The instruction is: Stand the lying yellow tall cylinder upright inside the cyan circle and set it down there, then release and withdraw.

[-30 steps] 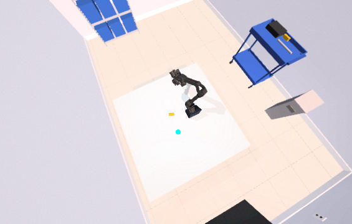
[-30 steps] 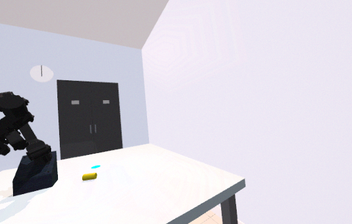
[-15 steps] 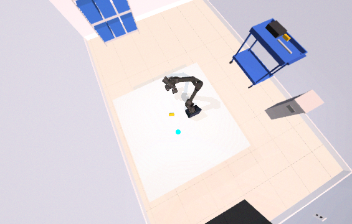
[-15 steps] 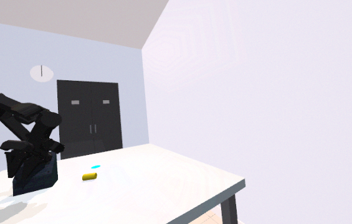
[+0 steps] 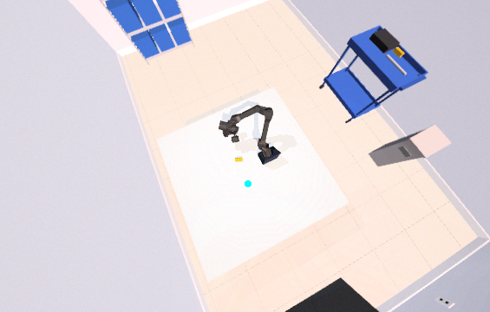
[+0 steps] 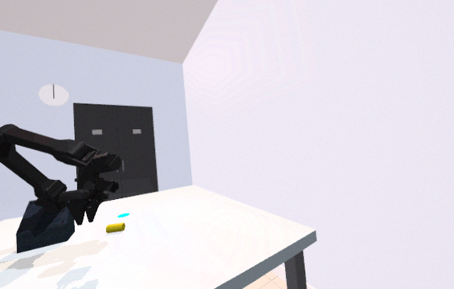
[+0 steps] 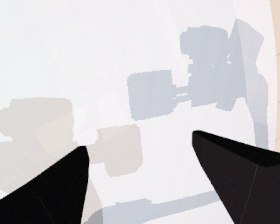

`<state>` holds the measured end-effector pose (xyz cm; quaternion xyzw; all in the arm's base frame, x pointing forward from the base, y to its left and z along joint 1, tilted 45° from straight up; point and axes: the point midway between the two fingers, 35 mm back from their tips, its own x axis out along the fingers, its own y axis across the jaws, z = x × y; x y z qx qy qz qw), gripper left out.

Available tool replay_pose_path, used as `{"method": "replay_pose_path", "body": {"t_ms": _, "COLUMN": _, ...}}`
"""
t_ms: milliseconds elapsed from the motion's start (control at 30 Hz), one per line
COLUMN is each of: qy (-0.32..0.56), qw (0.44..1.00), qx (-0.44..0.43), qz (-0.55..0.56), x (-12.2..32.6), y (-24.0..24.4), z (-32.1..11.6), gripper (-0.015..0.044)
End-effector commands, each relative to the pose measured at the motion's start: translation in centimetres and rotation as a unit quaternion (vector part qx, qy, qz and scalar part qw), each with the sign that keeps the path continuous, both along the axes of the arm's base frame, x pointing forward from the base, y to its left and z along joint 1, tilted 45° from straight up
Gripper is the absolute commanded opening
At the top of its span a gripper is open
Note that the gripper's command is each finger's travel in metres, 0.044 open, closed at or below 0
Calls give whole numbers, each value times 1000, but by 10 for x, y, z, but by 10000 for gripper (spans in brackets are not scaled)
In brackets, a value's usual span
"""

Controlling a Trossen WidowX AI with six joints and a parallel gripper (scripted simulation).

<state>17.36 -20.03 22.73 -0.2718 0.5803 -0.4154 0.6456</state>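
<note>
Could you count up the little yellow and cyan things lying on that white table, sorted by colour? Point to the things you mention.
Yellow: 1, a cylinder (image 5: 238,159) (image 6: 115,228) lying on its side
Cyan: 1, a flat circle (image 5: 248,184) (image 6: 124,215)
Total: 2
</note>
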Motion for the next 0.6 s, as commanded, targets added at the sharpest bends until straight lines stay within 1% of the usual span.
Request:
{"method": "replay_pose_path", "body": {"t_ms": 0, "qy": -21, "qw": 999, "qx": 33, "qz": 7, "x": 24, "y": 20, "z": -26, "gripper": 309}}
{"method": "replay_pose_path", "body": {"t_ms": 300, "qy": -52, "qw": 995, "qx": 82, "qz": 7, "x": 58, "y": 66, "z": -70, "gripper": 309}}
{"method": "replay_pose_path", "body": {"t_ms": 567, "qy": -66, "qw": 991, "qx": 112, "qz": -7, "x": 73, "y": 111, "z": -108, "gripper": 309}}
